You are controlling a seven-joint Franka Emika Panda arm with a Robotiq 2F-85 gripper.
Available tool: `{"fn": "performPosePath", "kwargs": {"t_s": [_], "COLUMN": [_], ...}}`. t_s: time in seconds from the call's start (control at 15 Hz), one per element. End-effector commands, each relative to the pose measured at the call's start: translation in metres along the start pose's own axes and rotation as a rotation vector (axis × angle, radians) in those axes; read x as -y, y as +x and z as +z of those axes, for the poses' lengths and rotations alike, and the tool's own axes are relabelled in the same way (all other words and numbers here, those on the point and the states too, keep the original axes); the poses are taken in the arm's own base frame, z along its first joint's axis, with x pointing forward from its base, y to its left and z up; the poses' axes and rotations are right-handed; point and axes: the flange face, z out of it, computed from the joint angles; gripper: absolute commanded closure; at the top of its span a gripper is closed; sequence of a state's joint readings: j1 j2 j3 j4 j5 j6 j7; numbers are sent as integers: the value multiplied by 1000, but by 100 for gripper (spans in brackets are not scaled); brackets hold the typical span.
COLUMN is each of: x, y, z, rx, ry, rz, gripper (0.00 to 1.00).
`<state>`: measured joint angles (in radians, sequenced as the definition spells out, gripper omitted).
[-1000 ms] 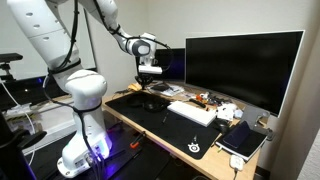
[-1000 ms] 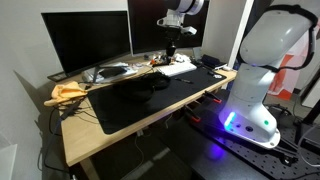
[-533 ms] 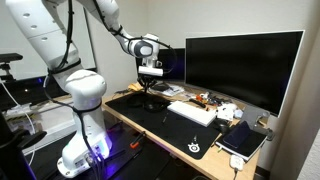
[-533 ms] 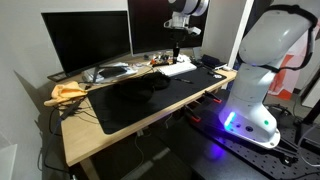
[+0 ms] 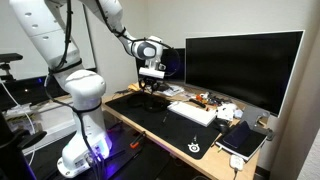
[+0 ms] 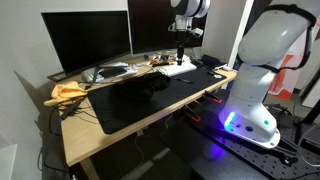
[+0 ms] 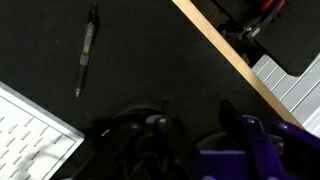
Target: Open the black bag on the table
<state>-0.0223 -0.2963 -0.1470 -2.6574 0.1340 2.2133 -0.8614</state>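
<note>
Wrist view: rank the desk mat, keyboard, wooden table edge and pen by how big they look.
1. Black desk mat, fills most of the frame.
2. White keyboard, though only a corner shows.
3. Table edge, a thin wooden strip.
4. Pen, smallest.

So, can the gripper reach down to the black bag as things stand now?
Probably yes: the gripper hangs above the table, and nothing seems to stand between it and the black bag.

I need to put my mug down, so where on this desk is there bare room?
The widest bare stretch is the black mat along the front edge, in front of the white keyboard. It is crowded under the monitors and behind the white keyboard near the end effector.
</note>
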Motion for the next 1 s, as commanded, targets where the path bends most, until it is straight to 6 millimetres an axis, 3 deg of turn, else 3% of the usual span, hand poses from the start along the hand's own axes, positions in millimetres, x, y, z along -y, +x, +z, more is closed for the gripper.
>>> {"fn": "performPosePath", "kwargs": {"t_s": [0.0,0.13,0.73,0.8,0.93], "x": [-5,-7,-29,-21,-26], "y": [2,4,22,16,19], "z": [-7,-9,-15,-13,-11], "rx": [34,38,100,56,72], "ry": [-3,-12,-31,-28,-31], "rz": [34,44,98,72,78], "gripper": [14,1,0,0,0]}}
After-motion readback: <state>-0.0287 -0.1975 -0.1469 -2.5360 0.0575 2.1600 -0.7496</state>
